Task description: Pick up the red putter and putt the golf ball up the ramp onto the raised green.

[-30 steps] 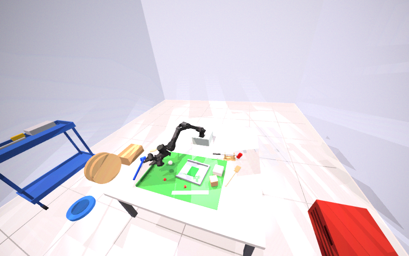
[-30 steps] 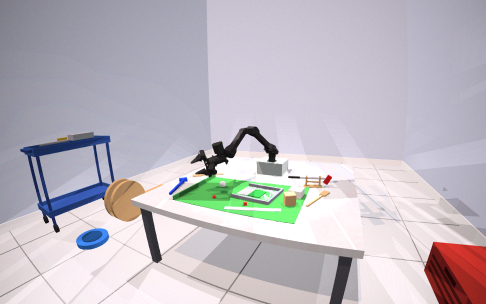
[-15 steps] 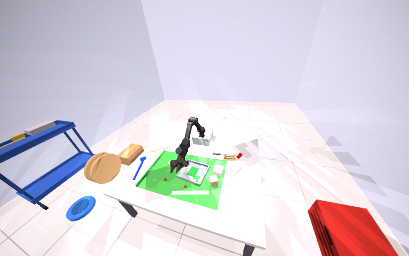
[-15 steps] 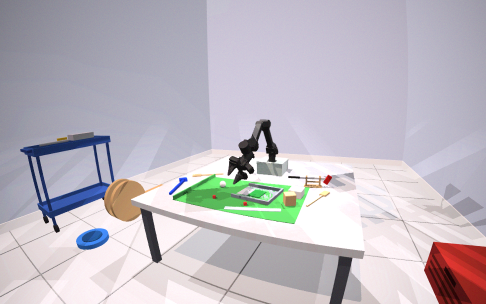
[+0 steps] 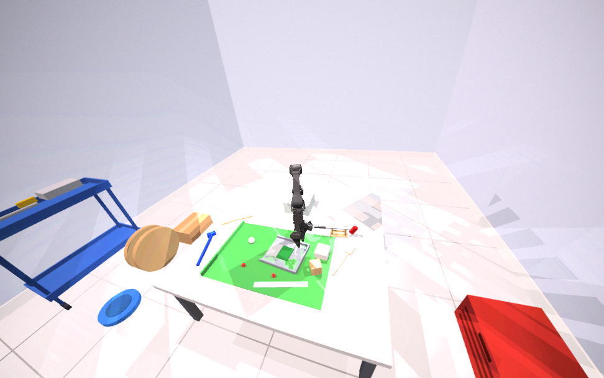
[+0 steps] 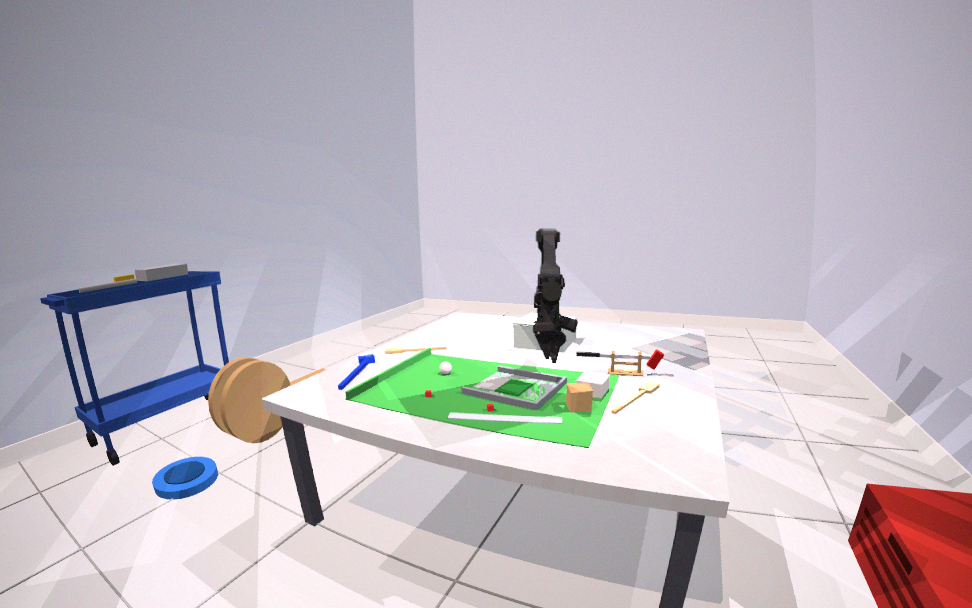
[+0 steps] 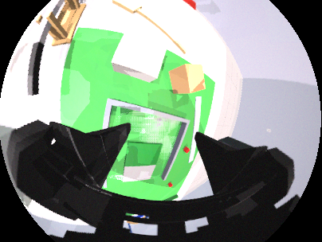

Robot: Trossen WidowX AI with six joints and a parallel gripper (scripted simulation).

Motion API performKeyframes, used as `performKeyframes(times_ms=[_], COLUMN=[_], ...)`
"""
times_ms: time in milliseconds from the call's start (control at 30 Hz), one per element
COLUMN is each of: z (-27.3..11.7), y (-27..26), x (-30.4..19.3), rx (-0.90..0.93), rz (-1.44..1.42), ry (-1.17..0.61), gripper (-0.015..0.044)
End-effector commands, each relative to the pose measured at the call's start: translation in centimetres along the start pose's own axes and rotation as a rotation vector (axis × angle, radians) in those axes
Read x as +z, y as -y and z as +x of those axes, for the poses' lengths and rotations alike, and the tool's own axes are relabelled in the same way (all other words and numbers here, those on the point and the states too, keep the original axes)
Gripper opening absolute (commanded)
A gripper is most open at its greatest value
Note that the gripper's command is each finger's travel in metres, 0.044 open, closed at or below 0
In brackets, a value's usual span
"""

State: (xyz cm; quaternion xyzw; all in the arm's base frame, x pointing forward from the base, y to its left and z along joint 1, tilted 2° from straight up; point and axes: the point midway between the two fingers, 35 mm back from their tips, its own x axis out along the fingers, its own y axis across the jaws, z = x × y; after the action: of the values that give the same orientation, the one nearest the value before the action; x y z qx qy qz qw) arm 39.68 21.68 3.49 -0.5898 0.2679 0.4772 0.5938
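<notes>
Mostly smooth plastic-looking stuff here
Green mat point(image 6: 401, 394) looks matt, tan block point(image 6: 579, 396) looks like wood, counter point(image 6: 645, 458) is plain smooth white.

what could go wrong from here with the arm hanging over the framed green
The open, empty gripper hangs over the back edge of the raised green, not over the red putter on its wooden stand. Dropping straight down could strike the grey frame. Reaching sideways for the putter might tip the light stand. The golf ball sits unguarded; a stray sweep could roll it.
</notes>
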Motion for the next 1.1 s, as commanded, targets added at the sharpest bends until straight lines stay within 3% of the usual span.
performKeyframes(times_ms=[0,267,567,1067], z=[-2.2,-6.9,-7.4,-4.2], y=[-5.9,-16.5,-17.3,-18.9], x=[4.3,8.5,8.3,7.8], rx=[0.166,0.462,0.474,0.475], rz=[0.002,0.006,0.006,0.006], ry=[0.085,0.151,0.151,0.151], gripper=[0.0440,0.0440,0.0440,0.0440])
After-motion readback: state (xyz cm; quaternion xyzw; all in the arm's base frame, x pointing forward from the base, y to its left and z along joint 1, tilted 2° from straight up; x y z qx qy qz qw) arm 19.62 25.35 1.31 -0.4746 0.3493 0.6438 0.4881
